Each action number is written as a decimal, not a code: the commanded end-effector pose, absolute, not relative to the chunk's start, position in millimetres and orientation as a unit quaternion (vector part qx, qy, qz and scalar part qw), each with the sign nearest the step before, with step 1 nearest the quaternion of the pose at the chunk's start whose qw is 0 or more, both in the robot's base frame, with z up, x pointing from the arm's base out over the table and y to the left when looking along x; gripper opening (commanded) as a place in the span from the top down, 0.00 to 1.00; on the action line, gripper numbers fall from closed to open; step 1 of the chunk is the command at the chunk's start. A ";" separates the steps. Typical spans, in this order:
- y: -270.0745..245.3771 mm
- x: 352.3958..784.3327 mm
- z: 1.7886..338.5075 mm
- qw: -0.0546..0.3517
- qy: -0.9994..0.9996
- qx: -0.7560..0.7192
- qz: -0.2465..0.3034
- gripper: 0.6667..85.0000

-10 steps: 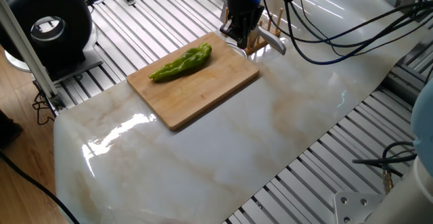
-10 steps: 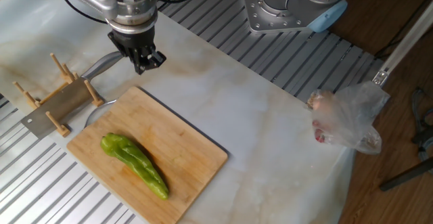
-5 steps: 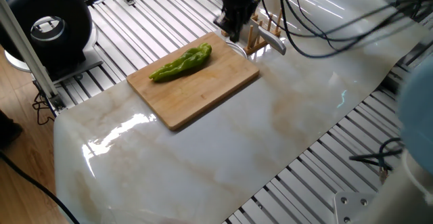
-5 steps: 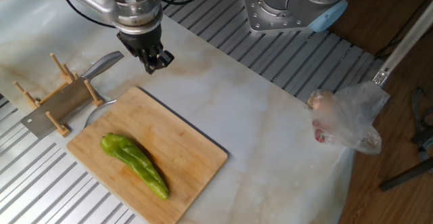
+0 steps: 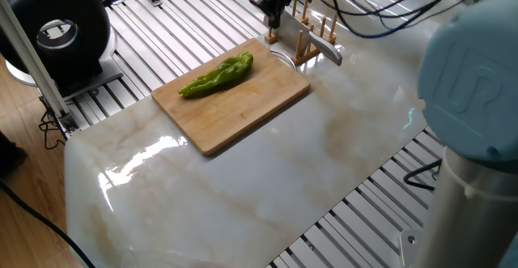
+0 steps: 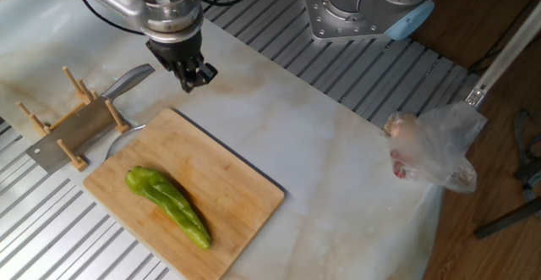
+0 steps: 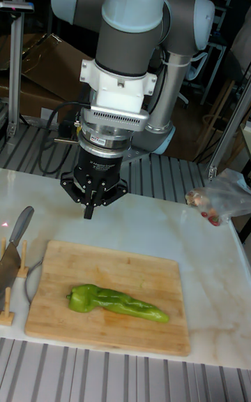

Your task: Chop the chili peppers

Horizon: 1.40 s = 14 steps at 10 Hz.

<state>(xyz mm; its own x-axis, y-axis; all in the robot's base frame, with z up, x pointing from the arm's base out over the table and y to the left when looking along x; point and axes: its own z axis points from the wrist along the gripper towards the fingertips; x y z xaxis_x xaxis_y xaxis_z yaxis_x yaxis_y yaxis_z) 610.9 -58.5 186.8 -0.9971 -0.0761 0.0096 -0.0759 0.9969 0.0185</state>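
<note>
The tool (image 5: 273, 10) is blurring in one fixed view, so its fingers are not showing clearly there; in the tall fixed view (image 7: 90, 206) they are overlapping too closely to tell any gap. Left of the board (image 7: 104, 295), the knife (image 7: 15, 245) and its rack (image 7: 10, 283) are being cut off by the tall view's edge. What is lying inside the bag (image 6: 435, 149), right of the board, is staying too hazy to identify.
</note>
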 end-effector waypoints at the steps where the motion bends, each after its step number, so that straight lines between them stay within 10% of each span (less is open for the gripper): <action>1: -45.1 605.8 187.8 0.032 -0.998 -0.036 -0.032 0.99; 4: -54.2 638.3 187.4 -0.031 -0.996 -0.088 -0.018 0.99; 9: -142.6 681.1 197.5 -0.015 -1.000 -0.010 0.015 0.98; 14: -160.7 698.3 179.0 -0.033 -0.999 0.005 -0.039 0.73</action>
<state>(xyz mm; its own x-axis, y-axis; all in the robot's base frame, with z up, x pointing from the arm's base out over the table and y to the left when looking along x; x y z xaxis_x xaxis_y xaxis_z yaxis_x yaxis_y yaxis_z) 690.8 -145.3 186.8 -0.9986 0.0082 -0.0529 0.0058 0.9989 0.0459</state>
